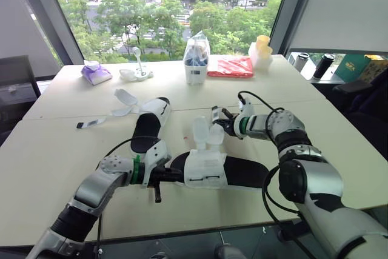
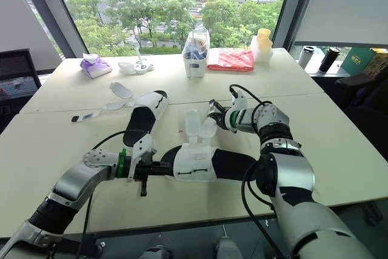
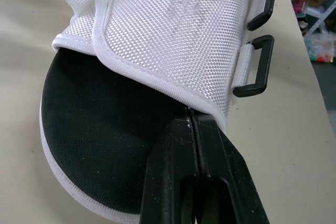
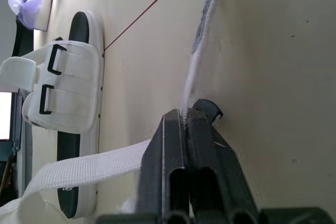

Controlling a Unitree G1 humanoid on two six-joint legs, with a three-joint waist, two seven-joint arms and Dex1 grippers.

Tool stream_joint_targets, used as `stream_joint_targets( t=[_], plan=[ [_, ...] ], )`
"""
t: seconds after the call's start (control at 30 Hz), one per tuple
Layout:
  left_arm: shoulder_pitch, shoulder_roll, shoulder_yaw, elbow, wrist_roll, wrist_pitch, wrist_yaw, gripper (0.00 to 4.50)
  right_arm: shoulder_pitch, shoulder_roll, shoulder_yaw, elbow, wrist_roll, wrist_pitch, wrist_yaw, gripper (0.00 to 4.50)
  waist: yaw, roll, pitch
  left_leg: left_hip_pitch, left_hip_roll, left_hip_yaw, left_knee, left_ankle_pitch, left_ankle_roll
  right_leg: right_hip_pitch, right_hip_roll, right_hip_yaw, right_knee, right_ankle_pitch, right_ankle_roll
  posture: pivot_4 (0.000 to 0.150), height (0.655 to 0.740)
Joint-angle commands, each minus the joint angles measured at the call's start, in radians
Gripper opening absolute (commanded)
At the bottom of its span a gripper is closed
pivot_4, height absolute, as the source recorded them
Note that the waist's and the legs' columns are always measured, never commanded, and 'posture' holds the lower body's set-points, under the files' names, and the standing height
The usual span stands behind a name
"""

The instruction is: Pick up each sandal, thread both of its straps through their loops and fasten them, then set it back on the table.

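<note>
The near sandal, black footbed with a white woven upper, lies on the table in front of me. My left gripper is shut on the edge of its upper at the left end, as the left wrist view shows; two black loops sit on the upper's near side. Its two white straps stand up loose. My right gripper is shut on one strap. The second sandal lies further back to the left, its straps spread open.
A clear bag of items, a red packet, a purple pouch and stacked cups line the table's far edge. A loose strip lies at the left. Black cables trail from both arms.
</note>
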Motion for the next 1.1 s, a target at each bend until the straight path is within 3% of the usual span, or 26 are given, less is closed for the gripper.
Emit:
stream_joint_targets(
  t=[0.03, 0.13, 0.27, 0.4, 0.53, 0.63, 0.7, 0.8, 0.87, 0.97, 1.1],
  plan=[
    [0.003, -0.005, 0.026, 0.001, 0.005, -0.006, 0.022, 0.0, -0.044, -0.017, -0.03, -0.008, -0.007, -0.041, 0.034, 0.02, -0.001, 0.0, 0.0, 0.0, 0.0, 0.0, 0.0, 0.0, 0.0, 0.0, 0.0, 0.0, 0.0, 0.0, 0.0, 0.15, 0.74],
    [0.005, -0.008, 0.025, -0.002, 0.002, -0.002, 0.026, 0.0, -0.023, -0.024, 0.009, -0.085, -0.028, -0.117, 0.156, 0.02, -0.001, 0.0, 0.0, 0.0, 0.0, 0.0, 0.0, 0.0, 0.0, 0.0, 0.0, 0.0, 0.0, 0.0, 0.0, 0.15, 0.74],
    [0.008, -0.009, 0.02, -0.001, -0.001, 0.001, 0.026, 0.0, 0.102, -0.03, 0.171, -0.364, -0.108, -0.291, 0.411, 0.02, -0.001, 0.0, 0.0, 0.0, 0.0, 0.0, 0.0, 0.0, 0.0, 0.0, 0.0, 0.0, 0.0, 0.0, 0.001, 0.15, 0.74],
    [0.006, -0.007, 0.016, 0.003, -0.002, 0.004, 0.018, 0.0, 0.325, -0.061, 0.328, -0.695, -0.205, -0.61, 0.644, 0.02, 0.0, 0.0, 0.0, 0.0, 0.0, -0.001, 0.0, 0.0, 0.0, 0.0, 0.0, 0.0, 0.0, -0.001, 0.003, 0.15, 0.74],
    [0.006, -0.005, 0.008, 0.004, -0.001, 0.008, 0.01, 0.0, 0.48, -0.131, 0.424, -0.84, -0.328, -0.957, 0.789, 0.02, -0.001, 0.0, 0.0, 0.0, 0.0, 0.0, -0.001, 0.0, 0.0, 0.0, 0.0, 0.0, 0.0, -0.001, 0.003, 0.15, 0.74],
    [0.007, 0.002, 0.009, 0.008, -0.001, 0.009, 0.003, 0.0, 0.513, -0.175, 0.468, -0.835, -0.443, -1.262, 0.815, 0.02, -0.002, 0.0, 0.0, 0.001, 0.0, 0.0, 0.0, 0.0, 0.0, 0.0, 0.0, 0.0, 0.0, -0.003, 0.006, 0.15, 0.74],
    [0.007, 0.006, 0.01, 0.01, -0.001, 0.01, -0.001, 0.0, 0.518, -0.228, 0.514, -0.795, -0.57, -1.65, 0.825, 0.02, -0.002, 0.0, 0.0, 0.003, 0.0, 0.001, 0.0, 0.0, -0.001, 0.001, 0.0, 0.0, 0.001, -0.002, 0.005, 0.15, 0.74],
    [0.003, 0.006, 0.006, 0.014, 0.001, 0.01, -0.006, 0.0, 0.494, -0.29, 0.542, -0.649, -0.746, -2.142, 0.761, 0.02, -0.002, -0.001, 0.0, 0.006, 0.001, 0.001, -0.001, 0.0, -0.001, 0.005, 0.0, 0.0, 0.0, -0.003, 0.004, 0.15, 0.74],
    [-0.001, 0.002, 0.002, 0.017, 0.003, 0.01, -0.008, 0.0, 0.466, -0.307, 0.526, -0.539, -0.849, -2.352, 0.694, 0.02, -0.002, -0.001, 0.0, 0.009, 0.0, 0.002, -0.001, 0.0, -0.001, 0.007, 0.0, 0.0, 0.0, -0.004, 0.002, 0.15, 0.74],
    [-0.006, -0.002, 0.0, 0.023, 0.005, 0.009, -0.012, 0.0, 0.42, -0.299, 0.492, -0.434, -0.959, -2.499, 0.604, 0.02, -0.002, -0.001, 0.0, 0.009, 0.0, 0.002, -0.001, 0.0, -0.001, 0.007, 0.0, 0.001, 0.0, -0.004, 0.001, 0.15, 0.74],
    [-0.012, -0.003, -0.005, 0.028, 0.007, 0.006, -0.019, 0.0, 0.39, -0.294, 0.475, -0.373, -1.059, -2.54, 0.497, 0.02, -0.001, -0.001, 0.0, 0.011, 0.0, 0.002, -0.001, 0.001, -0.001, 0.007, 0.0, 0.001, 0.001, -0.003, -0.003, 0.15, 0.74]
  ],
)
